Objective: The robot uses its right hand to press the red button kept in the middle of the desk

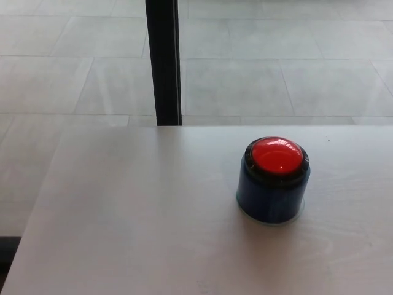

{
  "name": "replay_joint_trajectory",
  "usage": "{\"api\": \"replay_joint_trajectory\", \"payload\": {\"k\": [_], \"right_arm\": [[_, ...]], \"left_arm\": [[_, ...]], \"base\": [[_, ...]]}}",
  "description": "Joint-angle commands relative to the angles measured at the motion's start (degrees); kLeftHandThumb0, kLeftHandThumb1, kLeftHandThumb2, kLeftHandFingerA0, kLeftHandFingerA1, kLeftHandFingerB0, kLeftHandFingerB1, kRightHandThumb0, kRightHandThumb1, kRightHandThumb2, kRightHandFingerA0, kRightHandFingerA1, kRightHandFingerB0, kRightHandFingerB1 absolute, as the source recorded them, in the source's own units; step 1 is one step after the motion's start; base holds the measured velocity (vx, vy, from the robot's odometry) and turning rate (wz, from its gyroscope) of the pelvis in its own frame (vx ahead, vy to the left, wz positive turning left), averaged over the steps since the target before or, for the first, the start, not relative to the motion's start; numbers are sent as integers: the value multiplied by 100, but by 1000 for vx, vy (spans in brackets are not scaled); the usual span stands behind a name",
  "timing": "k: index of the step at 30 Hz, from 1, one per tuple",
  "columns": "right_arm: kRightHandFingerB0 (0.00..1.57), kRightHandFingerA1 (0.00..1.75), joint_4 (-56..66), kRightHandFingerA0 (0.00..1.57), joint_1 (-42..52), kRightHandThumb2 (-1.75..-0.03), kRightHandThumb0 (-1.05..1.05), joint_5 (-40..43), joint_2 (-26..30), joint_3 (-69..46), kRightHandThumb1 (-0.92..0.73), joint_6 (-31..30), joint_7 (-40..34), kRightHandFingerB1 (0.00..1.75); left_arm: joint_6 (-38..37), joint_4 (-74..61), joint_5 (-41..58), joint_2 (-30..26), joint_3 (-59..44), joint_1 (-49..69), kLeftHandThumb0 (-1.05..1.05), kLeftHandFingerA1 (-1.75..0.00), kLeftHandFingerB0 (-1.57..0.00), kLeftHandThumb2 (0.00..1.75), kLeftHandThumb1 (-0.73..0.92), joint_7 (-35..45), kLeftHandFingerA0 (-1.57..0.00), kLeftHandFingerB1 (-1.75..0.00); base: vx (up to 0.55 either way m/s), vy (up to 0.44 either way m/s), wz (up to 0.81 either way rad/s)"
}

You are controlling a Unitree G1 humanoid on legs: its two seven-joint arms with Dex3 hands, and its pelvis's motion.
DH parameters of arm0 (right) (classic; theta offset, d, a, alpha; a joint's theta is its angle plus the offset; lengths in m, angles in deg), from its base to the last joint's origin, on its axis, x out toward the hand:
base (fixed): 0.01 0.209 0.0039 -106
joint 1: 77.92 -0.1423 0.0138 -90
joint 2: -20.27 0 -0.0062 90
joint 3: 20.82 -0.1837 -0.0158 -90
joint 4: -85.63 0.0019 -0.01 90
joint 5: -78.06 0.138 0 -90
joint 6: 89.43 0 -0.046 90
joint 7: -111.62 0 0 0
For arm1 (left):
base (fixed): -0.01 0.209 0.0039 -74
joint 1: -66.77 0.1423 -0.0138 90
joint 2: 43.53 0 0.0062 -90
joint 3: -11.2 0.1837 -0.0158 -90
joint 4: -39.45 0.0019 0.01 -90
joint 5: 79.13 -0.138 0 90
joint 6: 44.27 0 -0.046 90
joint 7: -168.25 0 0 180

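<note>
Fingers: none on my feed, so I cannot tell whether either hand is spread or closed; both hands sit outside the head view; what I do see is the red button point(277, 155), a glossy dome catching the light, set in a dark blue cylindrical housing point(272, 198); it stands upright on the pale wood-grain desk point(141, 215), right of centre and nearer the far edge; nothing touches it; beyond the desk edge a black vertical post point(164, 61) rises against the grey tiled floor point(288, 61).
</note>
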Motion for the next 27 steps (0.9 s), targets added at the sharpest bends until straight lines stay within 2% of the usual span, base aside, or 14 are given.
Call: {"api": "replay_joint_trajectory", "payload": {"k": [1, 2, 3, 5, 7, 8, 13, 14, 16, 18, 22, 25, 26, 27], "right_arm": [[12, 146, 541, 93, -516, -96, -57, 2205, 326, -2313, -62, -374, -1378, 95], [21, 143, 336, 95, -594, -100, -53, 2009, 465, -2316, -69, -149, -1488, 86], [35, 147, 286, 93, -610, -100, -52, 1870, 543, -2333, -72, -93, -1563, 112], [16, 141, 194, 92, -678, -97, -57, 1817, 656, -2461, -80, -59, -1503, 93], [30, 133, 319, 85, -852, -103, -44, 1797, 921, -2652, -56, -197, -1633, 85], [41, 109, 427, 90, -949, -115, -41, 1759, 1017, -2710, -52, -268, -1751, 75], [101, 112, 239, 101, -1578, -136, -32, 1542, 1740, -2787, -33, -289, -1923, 87], [111, 121, 245, 102, -1666, -145, -31, 1533, 1810, -2771, -30, -258, -1832, 93], [114, 136, 153, 104, -1839, -153, -33, 1565, 1927, -2788, -26, -40, -1592, 98], [119, 163, 159, 118, -2253, -164, -36, 1432, 2159, -2607, -18, -62, -1695, 132], [115, 166, 521, 131, -2982, -151, -55, 1443, 2332, -2248, -11, -229, -1595, 157], [124, 160, 990, 134, -3356, -156, -54, 1530, 2285, -1982, -13, -439, -1505, 146], [146, 134, 1101, 139, -3502, -115, -26, 1523, 2293, -1814, -33, -499, -1388, 135], [125, 153, 1337, 136, -3716, -136, -64, 1515, 2238, -1548, -15, -619, -1285, 136]], "left_arm": [[249, 682, 1036, -720, -1187, -578, -72, -114, -23, 118, 92, 0, -34, -88], [188, 711, 993, -726, -1191, -561, -71, -115, -24, 119, 92, -1, -35, -88], [186, 711, 980, -714, -1222, -547, -71, -117, -23, 119, 92, -2, -35, -88], [161, 756, 949, -707, -1264, -564, -71, -117, -24, 119, 92, -1, -36, -89], [164, 824, 910, -705, -1295, -607, -72, -95, -29, 129, 92, -6, -49, -77], [163, 838, 879, -710, -1294, -614, -72, -94, -32, 129, 92, 3, -50, -78], [137, 878, 780, -751, -1302, -616, -70, -93, -31, 129, 92, 45, -49, -77], [134, 947, 812, -753, -1345, -647, -68, -117, -26, 117, 92, 45, -37, -88], [131, 1004, 846, -749, -1399, -666, -70, -114, -25, 117, 92, 62, -33, -87], [158, 1030, 870, -747, -1444, -708, -70, -111, -22, 117, 92, 53, -29, -85], [100, 1068, 762, -780, -1327, -707, -69, -115, -27, 118, 92, 47, -35, -89], [85, 1119, 842, -754, -1384, -729, -70, -116, -25, 117, 92, 37, -35, -88], [108, 1120, 866, -750, -1393, -735, -74, -93, -29, 129, 92, 77, -45, -77], [94, 1112, 889, -738, -1408, -731, -73, -91, -28, 128, 92, 65, -44, -76]], "base": [[0, 0, 0], [0, 0, 0], [0, 0, 0], [0, 0, 0], [0, 0, 0], [0, 0, 0], [0, 0, 0], [0, 0, 0], [0, 0, 0], [0, 0, 0], [0, 0, 0], [0, 0, 0], [0, 0, 0], [0, 0, 0]]}}
